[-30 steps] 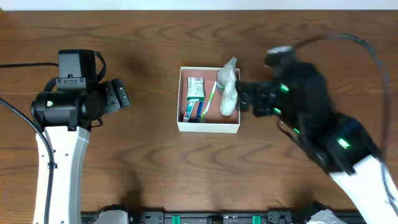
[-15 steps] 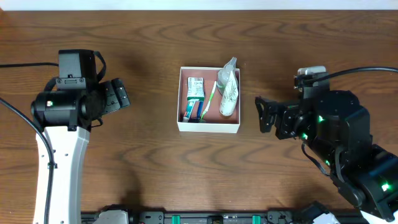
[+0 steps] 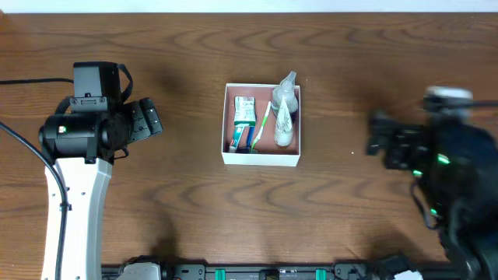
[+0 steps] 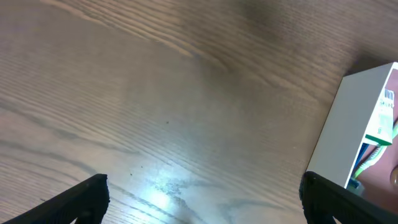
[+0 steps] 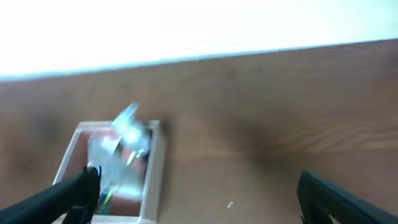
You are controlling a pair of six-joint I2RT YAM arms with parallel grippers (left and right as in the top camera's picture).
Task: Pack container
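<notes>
The container (image 3: 261,159) is a square white box with a pinkish-brown inside, at the table's middle. In it lie a green-and-white packet (image 3: 244,110), a green toothbrush (image 3: 261,126), a small tube (image 3: 237,138) and a clear bagged bottle (image 3: 285,113) along its right side. My left gripper (image 3: 148,119) is open and empty, well left of the box; the box's white wall shows in the left wrist view (image 4: 354,124). My right gripper (image 3: 377,140) is open and empty, well right of the box. The right wrist view shows the box (image 5: 155,168), blurred, beyond the open jaws (image 5: 199,199).
The brown wooden table (image 3: 257,210) spreads on all sides of the box. A black cable (image 3: 23,81) runs in from the left edge to the left arm. A small pale speck (image 5: 230,204) lies on the wood right of the box.
My right gripper has drawn away from the box's right side to the right, empty. The bagged bottle stays in the box. The left arm has not moved.
</notes>
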